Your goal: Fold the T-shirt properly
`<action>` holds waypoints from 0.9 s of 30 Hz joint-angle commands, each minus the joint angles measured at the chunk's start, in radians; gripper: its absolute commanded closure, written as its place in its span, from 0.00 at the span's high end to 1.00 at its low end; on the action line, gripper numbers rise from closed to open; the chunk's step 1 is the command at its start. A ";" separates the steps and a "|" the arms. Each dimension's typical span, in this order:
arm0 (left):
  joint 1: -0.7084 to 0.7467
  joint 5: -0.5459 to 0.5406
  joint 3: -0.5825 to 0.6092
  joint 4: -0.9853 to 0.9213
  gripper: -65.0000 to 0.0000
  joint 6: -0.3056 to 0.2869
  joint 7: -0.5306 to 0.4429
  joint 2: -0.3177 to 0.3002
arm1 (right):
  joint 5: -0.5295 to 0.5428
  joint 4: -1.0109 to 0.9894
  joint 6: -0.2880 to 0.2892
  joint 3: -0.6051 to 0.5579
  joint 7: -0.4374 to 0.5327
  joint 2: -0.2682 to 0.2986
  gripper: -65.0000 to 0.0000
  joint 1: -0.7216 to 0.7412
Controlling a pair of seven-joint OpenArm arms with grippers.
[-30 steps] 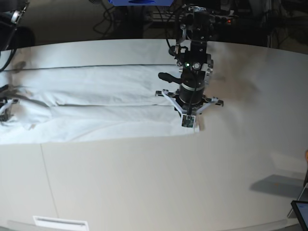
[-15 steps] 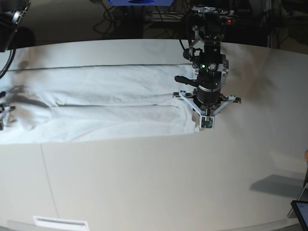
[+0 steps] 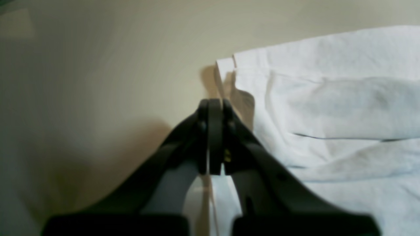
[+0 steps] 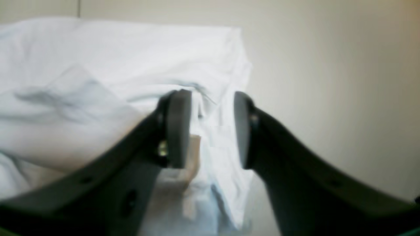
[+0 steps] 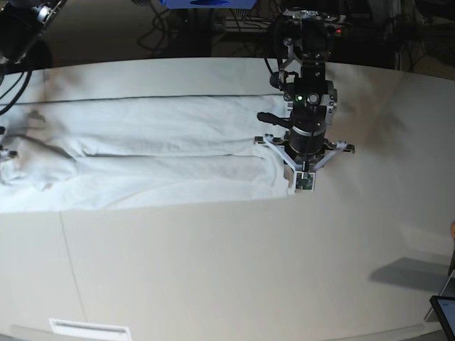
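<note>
The T-shirt (image 5: 163, 153) lies along the desk (image 5: 234, 270) as a long band, sides folded in, left hand (image 3: 215, 108) clenched on its end hem, right hand (image 4: 211, 127) parted over the other end; crosswise folds remain.

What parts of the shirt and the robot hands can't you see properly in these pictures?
- Base view: the right gripper is cut off by the left edge.
- Left wrist view: the left gripper hides the T-shirt edge it pinches.
- Right wrist view: blur hides the cloth's folds.
</note>
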 commanded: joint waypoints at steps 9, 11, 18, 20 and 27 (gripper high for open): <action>-0.024 0.006 -0.005 0.024 0.00 0.004 -0.024 0.001 | 0.010 0.100 0.004 0.035 -0.036 -0.062 0.52 -0.018; -0.024 0.005 -0.005 0.024 0.00 0.004 -0.024 -0.001 | 0.013 0.100 0.004 0.022 -0.030 -0.065 0.49 -0.039; -0.018 0.008 -0.005 0.022 0.00 0.004 -0.024 -0.001 | 0.010 0.090 0.004 0.090 -0.030 -0.128 0.01 -0.052; -0.020 0.010 -0.005 0.022 0.00 0.004 -0.024 -0.005 | 0.008 0.090 0.004 0.096 -0.030 -0.134 0.00 -0.052; -0.017 0.011 -0.005 0.022 0.00 0.004 -0.024 -0.021 | 0.010 -0.042 0.002 0.093 -0.011 -0.136 0.02 -0.073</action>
